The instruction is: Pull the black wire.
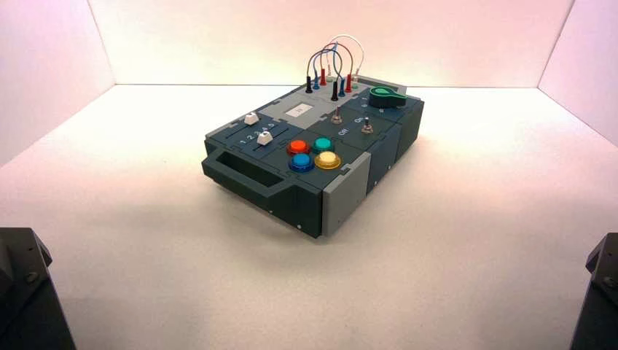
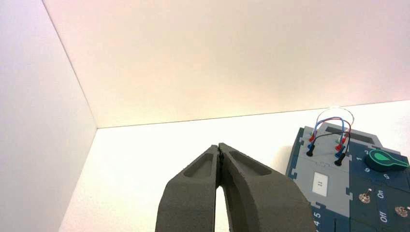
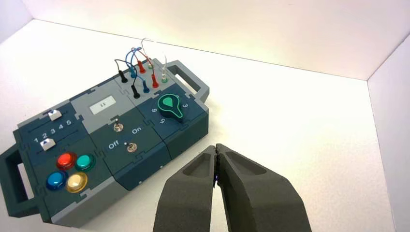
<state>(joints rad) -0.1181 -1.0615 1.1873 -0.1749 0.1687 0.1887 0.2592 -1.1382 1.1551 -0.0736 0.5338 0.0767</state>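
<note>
Black wire (image 3: 126, 72) arches at the box's (image 3: 145, 145) far end, both plugs seated beside the blue and red ones. I see my left pincer (image 2: 220, 147) and right pincer (image 3: 215, 147) pressed together, empty, well apart from it.

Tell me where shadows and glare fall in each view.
High view: the box casts a soft shadow toward the camera; the yellow button glints. Left wrist view: the shut left claw is dark against a bright table top. Right wrist view: even light, glints on the buttons.
</note>
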